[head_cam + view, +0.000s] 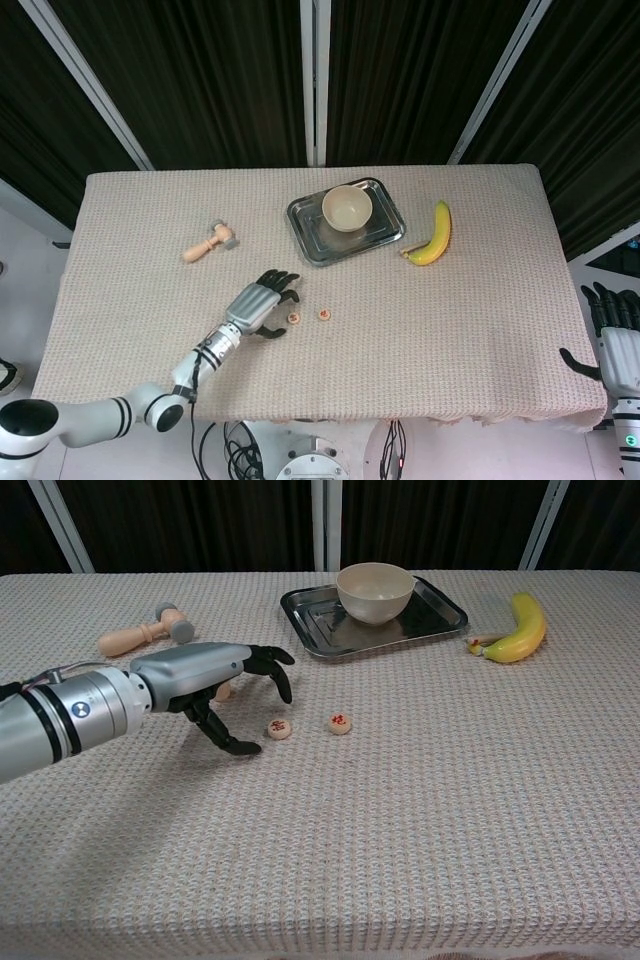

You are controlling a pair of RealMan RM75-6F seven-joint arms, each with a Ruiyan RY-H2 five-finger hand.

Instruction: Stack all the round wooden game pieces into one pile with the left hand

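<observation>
Two round wooden game pieces lie flat on the woven tablecloth (450,810), near the middle of the table and a little apart from each other. The first game piece (280,728) is just beside the left hand (215,680), and the second game piece (341,723) sits to its right. Both have a red mark on top. They are side by side, not stacked.

The left hand hangs low over the cloth with its dark fingers (268,665) spread and curled down, holding nothing. The thumb reaches toward the first piece, but I cannot tell if it touches.

Farther back there is one metal tray (440,605) with one cream bowl (375,590) in it, one banana (518,630) to the right of the tray, and one small wooden mallet (148,630) to the left.

The chest view shows the red marks well (they are tiny from above). Only the head view shows the right hand (615,335), off the table's right edge, fingers up and apart, holding nothing.
</observation>
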